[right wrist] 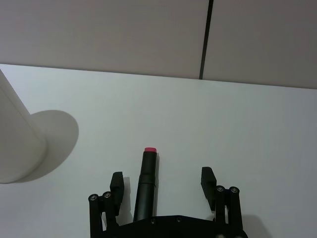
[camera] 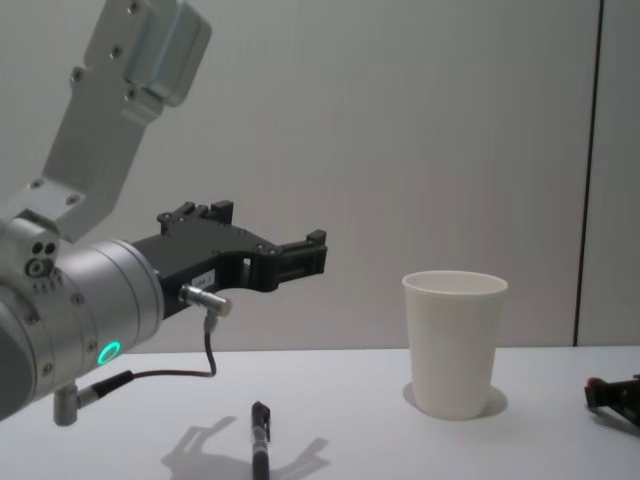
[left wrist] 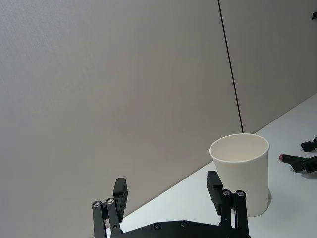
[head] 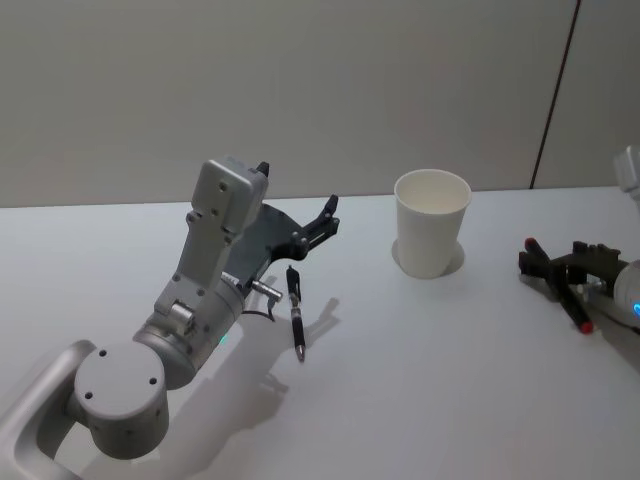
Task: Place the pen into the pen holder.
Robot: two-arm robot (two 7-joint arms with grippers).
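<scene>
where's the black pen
In the head view the black pen lies on the table, left of the cup, below the left gripper.

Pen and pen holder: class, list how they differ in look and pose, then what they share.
The pen is black and slim; the pen holder is white and wide. The pen lies flat on the table; the pen holder stands upright, mouth open. Both rest on the same white table.

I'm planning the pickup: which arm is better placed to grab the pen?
Left. The left gripper hovers open above and near the pen, which lies on its side of the cup. The right gripper sits open at the table's right edge, beyond the cup.
</scene>
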